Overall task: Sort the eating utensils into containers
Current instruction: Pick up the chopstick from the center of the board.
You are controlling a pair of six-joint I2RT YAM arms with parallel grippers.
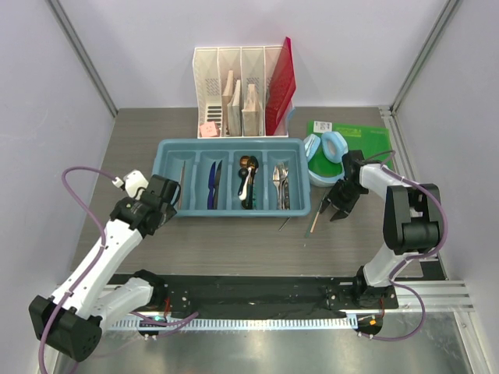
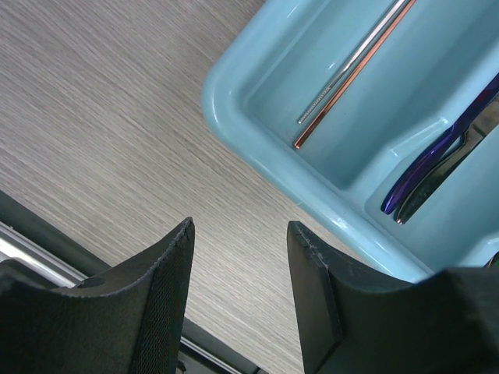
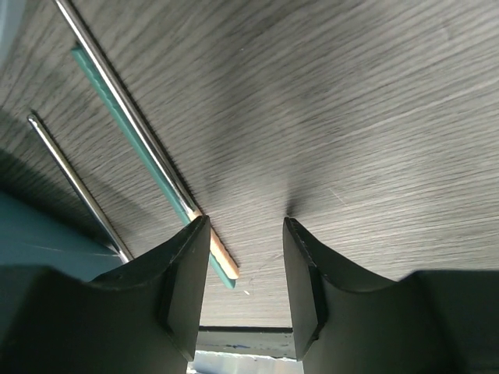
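Left arm reaches forward from its base, the left gripper (image 2: 240, 234) poised over the table (image 1: 234, 241) at the near left corner of the tray (image 1: 161, 175), jaws apart and empty. Right arm is folded with its elbow high, the right gripper (image 3: 245, 226) pointing down at the table right of the tray, jaws apart, gripping nothing. Loose chopsticks (image 3: 122, 97) lie on the table beside one finger; other utensils (image 1: 248, 183) lie in the tray.

Bright, even light from above; the tray (image 1: 234, 213) casts only a faint shadow. Wrist views are sharp on the table (image 3: 374, 93), the near fingers (image 3: 183, 288) dark, slightly soft
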